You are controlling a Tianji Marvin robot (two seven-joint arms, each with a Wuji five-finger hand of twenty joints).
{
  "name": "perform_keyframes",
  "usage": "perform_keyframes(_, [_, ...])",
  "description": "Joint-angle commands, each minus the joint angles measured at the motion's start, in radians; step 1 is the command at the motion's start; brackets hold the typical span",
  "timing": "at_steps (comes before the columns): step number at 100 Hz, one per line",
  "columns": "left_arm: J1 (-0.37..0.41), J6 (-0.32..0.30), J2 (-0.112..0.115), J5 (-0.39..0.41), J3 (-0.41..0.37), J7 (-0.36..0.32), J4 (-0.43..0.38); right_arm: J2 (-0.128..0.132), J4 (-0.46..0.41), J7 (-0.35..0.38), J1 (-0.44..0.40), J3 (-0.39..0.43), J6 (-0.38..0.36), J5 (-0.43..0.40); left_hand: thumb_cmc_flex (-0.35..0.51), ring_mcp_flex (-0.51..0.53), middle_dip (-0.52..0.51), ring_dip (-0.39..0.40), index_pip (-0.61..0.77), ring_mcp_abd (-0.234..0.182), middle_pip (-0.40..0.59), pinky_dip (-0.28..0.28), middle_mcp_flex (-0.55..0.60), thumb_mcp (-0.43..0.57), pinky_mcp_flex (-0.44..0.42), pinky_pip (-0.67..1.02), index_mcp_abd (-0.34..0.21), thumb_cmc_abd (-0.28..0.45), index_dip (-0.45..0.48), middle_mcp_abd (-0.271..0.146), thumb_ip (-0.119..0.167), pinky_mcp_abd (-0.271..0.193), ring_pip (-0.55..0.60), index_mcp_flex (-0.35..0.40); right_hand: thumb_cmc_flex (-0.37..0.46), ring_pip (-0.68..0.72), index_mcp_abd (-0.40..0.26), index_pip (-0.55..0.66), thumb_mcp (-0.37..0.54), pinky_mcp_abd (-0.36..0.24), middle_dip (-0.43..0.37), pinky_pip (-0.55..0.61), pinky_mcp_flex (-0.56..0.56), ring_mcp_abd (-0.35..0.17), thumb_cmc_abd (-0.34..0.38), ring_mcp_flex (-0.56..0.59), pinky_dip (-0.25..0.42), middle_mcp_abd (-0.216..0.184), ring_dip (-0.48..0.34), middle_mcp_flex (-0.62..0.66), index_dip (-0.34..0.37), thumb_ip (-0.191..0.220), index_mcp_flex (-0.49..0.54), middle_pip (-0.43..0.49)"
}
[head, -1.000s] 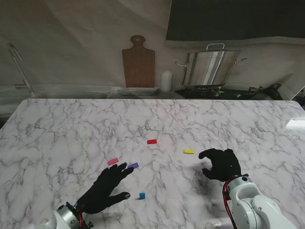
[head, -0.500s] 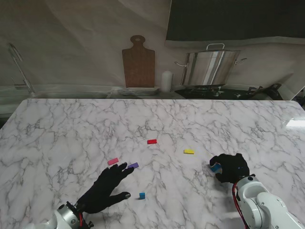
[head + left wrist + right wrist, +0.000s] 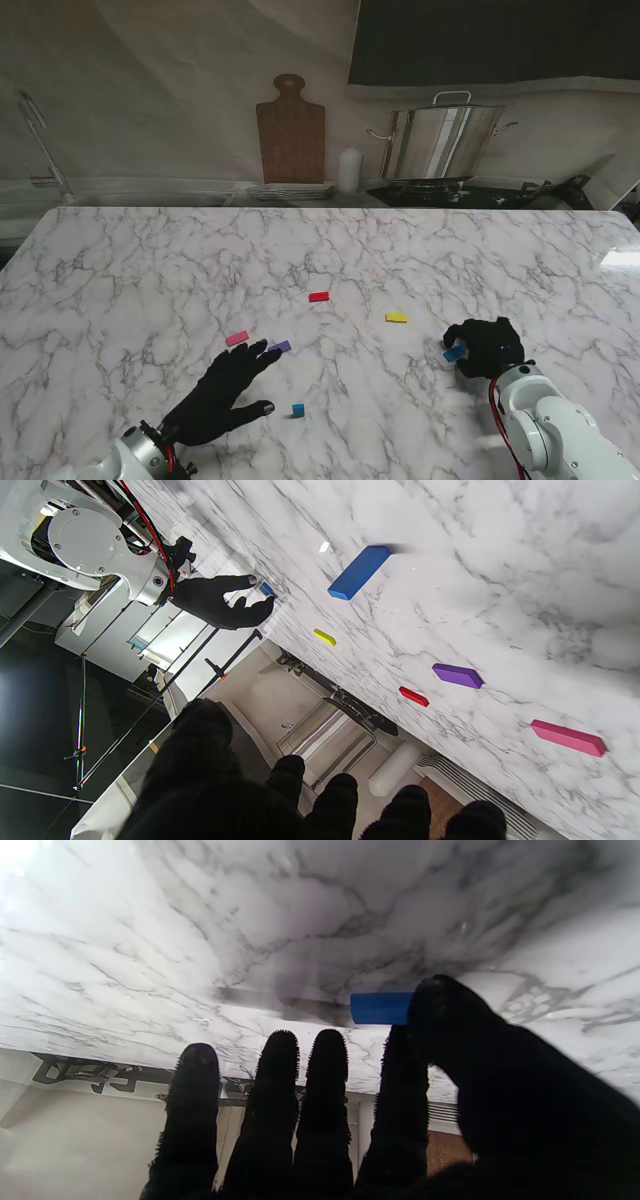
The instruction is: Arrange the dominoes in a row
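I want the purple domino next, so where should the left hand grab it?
Pinch the purple domino across its two long edges, coming straight down. It lies flat just past the left hand, so only the thin sides offer a hold.

**Six dominoes, two hands, a few kitchen things**

Six dominoes show on the marble table (image 3: 120, 270), one of each colour except blue: one red domino (image 3: 319, 297) at mid-frame, one yellow domino (image 3: 397, 318) right of it, one pink domino (image 3: 237, 339) and one purple domino (image 3: 280, 347) at lower left of centre, one blue domino (image 3: 298, 410) near the lower edge, and a second blue domino (image 3: 454, 354) at lower right. Two black-gloved hands appear: one left hand (image 3: 228, 393), one right hand (image 3: 487, 346). Along the upper frame stand one cutting board (image 3: 291, 130), one steel stockpot (image 3: 442, 142) and one white candle (image 3: 348, 170).
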Motion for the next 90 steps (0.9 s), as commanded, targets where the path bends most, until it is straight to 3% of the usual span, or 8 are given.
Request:
perform_keyframes(1, [0.0, 0.004, 0.0, -0.002, 0.005, -0.016, 0.002, 0.003, 0.014, -0.005, 0.007, -0.008, 0.0, -0.006, 0.009, -0.012, -0.013, -0.022, -0.016, -0.024, -0.01, -0.013, -0.016, -0.005, 0.007, -0.006, -0.019, -0.009, 0.012, -0.026, 0.017, -0.009, -0.01, -0.028, 0.011, 0.033, -0.045, 0.03, 0.035, -0.001, 0.015, 0.031, 0.004, -0.006, -0.037, 0.025, 0.018, -0.005, 0.025, 0.016, 0.027, -0.008, 0.032, 0.024])
perform_keyframes(3, [-0.001, 0.004, 0.0, -0.002, 0.005, -0.016, 0.002, 0.003, 0.017, -0.007, 0.008, -0.01, -0.001, -0.005, 0.009, -0.012, -0.013, -0.022, -0.016, -0.024, -0.01, -0.013, -0.016, -0.005, 0.007, -0.006, -0.019, -0.009, 0.012, -0.026, 0.017, -0.009, -0.01, -0.028, 0.009, 0.038, -0.048, 0.036, 0.035, 0.0, 0.017, 0.033, 0.006, -0.005, -0.037, 0.031, 0.019, -0.004, 0.027, 0.02, 0.03, -0.009, 0.04, 0.026])
perform_keyframes(11, [-0.001, 0.003, 0.0, -0.002, 0.005, -0.016, 0.003, 0.004, 0.023, -0.011, 0.015, -0.018, -0.003, -0.004, 0.009, -0.012, -0.012, -0.022, -0.016, -0.025, -0.01, -0.013, -0.016, -0.005, 0.007, -0.006, -0.019, -0.009, 0.012, -0.027, 0.017, -0.009, -0.01, -0.028, 0.024, 0.066, -0.07, 0.088, 0.013, 0.004, 0.034, 0.047, 0.008, 0.0, -0.059, 0.035, 0.024, -0.007, 0.041, 0.032, 0.006, -0.093, 0.068, 0.04])
perform_keyframes(19, [-0.001, 0.003, 0.0, -0.002, 0.004, -0.015, 0.004, 0.004, 0.027, -0.01, 0.021, -0.027, 0.001, -0.003, 0.009, -0.012, -0.012, -0.022, -0.016, -0.025, -0.01, -0.013, -0.016, -0.005, 0.007, -0.006, -0.019, -0.009, 0.012, -0.027, 0.017, -0.009, -0.01, -0.028, 0.026, 0.083, -0.078, 0.165, -0.017, 0.008, 0.046, 0.058, 0.01, 0.006, -0.07, 0.043, 0.029, 0.0, 0.05, 0.046, -0.037, -0.135, 0.096, 0.047])
perform_keyframes(39, [-0.002, 0.002, 0.0, -0.002, 0.004, -0.014, 0.005, 0.001, 0.03, -0.008, 0.029, -0.041, 0.018, 0.012, 0.009, -0.012, -0.012, -0.022, -0.016, -0.025, -0.01, -0.013, -0.016, -0.005, 0.007, -0.006, -0.019, -0.009, 0.012, -0.027, 0.017, -0.01, -0.01, -0.029, 0.018, 0.112, -0.005, 0.209, -0.046, 0.019, 0.058, 0.076, 0.009, 0.019, -0.058, 0.05, 0.04, 0.005, 0.065, 0.063, -0.076, -0.146, 0.135, 0.062])
perform_keyframes(53, [-0.001, 0.0, 0.0, -0.002, 0.002, -0.014, 0.005, 0.002, 0.033, 0.0, 0.033, -0.047, 0.024, 0.009, 0.008, -0.012, -0.013, -0.022, -0.016, -0.024, -0.01, -0.013, -0.016, -0.005, 0.007, -0.006, -0.018, -0.009, 0.012, -0.026, 0.017, -0.009, -0.01, -0.028, 0.041, 0.13, -0.001, 0.243, -0.038, 0.022, 0.068, 0.083, 0.011, 0.02, -0.078, 0.057, 0.043, 0.001, 0.074, 0.075, -0.077, -0.147, 0.159, 0.078])
perform_keyframes(90, [0.001, -0.003, 0.0, -0.004, -0.001, -0.017, 0.003, 0.003, 0.036, 0.032, 0.038, -0.062, 0.033, 0.026, 0.007, -0.012, -0.013, -0.022, -0.016, -0.026, -0.01, -0.013, -0.016, -0.006, 0.007, -0.005, -0.019, -0.012, 0.012, -0.027, 0.017, -0.009, -0.01, -0.028, 0.087, 0.162, 0.039, 0.395, 0.027, 0.033, 0.091, 0.09, 0.02, 0.033, -0.1, 0.075, 0.045, 0.011, 0.086, 0.076, 0.178, -0.131, 0.099, 0.112])
